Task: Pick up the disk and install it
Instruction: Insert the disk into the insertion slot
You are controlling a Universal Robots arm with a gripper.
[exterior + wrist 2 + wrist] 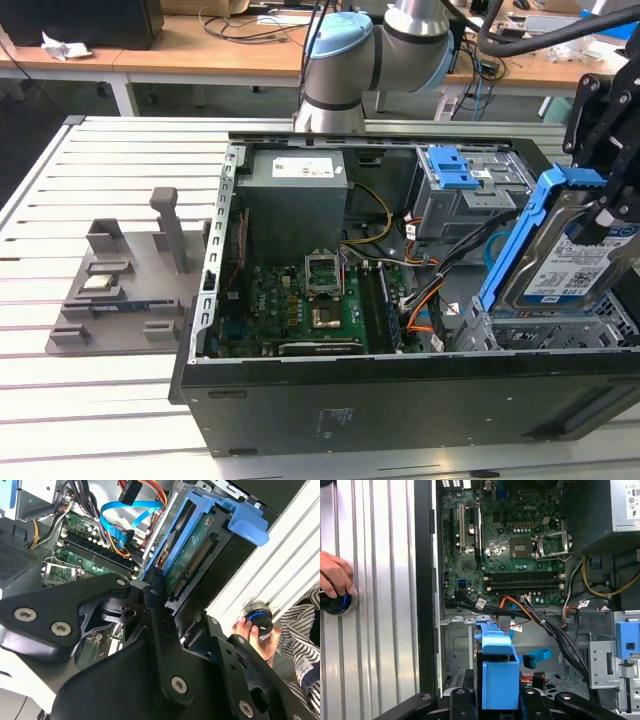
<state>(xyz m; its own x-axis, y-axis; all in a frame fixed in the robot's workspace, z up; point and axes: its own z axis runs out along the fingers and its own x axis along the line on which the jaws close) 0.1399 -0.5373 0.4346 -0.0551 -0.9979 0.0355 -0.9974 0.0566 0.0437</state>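
Exterior view, gripper (603, 212) clamped on tilted disk (555, 262), over grey drive cage (590, 325), loose cables (430, 300) just beside

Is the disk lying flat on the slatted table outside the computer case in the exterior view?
No: the disk stands tilted over the open computer case at the exterior view's right, gripped by the pincer.

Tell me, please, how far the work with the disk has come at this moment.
Done: the disk is off the table, and the end effector is shut on its blue carrier. In hand: the disk hangs tilted above the drive cage, at the exterior view's right end of the open computer case. Left: it is not yet seated in the cage.
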